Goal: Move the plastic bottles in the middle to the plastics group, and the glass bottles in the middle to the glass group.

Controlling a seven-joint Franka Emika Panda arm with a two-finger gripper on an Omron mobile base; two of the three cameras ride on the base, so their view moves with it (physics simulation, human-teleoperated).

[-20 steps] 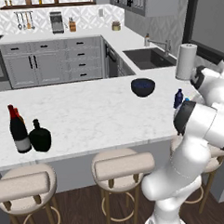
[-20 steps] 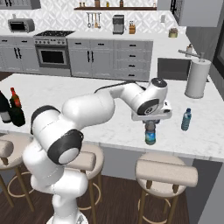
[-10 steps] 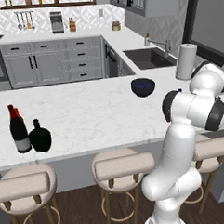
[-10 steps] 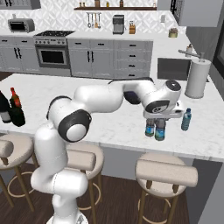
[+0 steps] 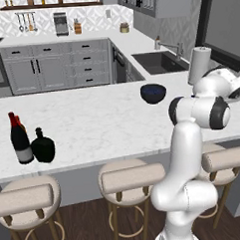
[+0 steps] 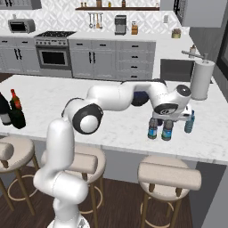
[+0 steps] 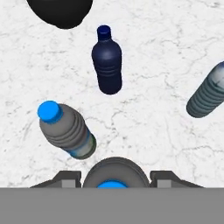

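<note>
Over at the counter's right end, the gripper is clamped on a water bottle, probably parking it beside its twin near the dark-blue bottle.

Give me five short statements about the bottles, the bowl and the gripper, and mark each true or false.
1. The gripper is around a water bottle standing on the counter. True.
2. A second water bottle stands right beside it. True.
3. The squat black bottle lies on its side by the sink. False: it stands upright next to the wine bottles.
4. The dark bowl sits on a stool. False: it is on the counter.
5. The dark-blue bottle stands beyond the gripper in the hand view. True.
</note>
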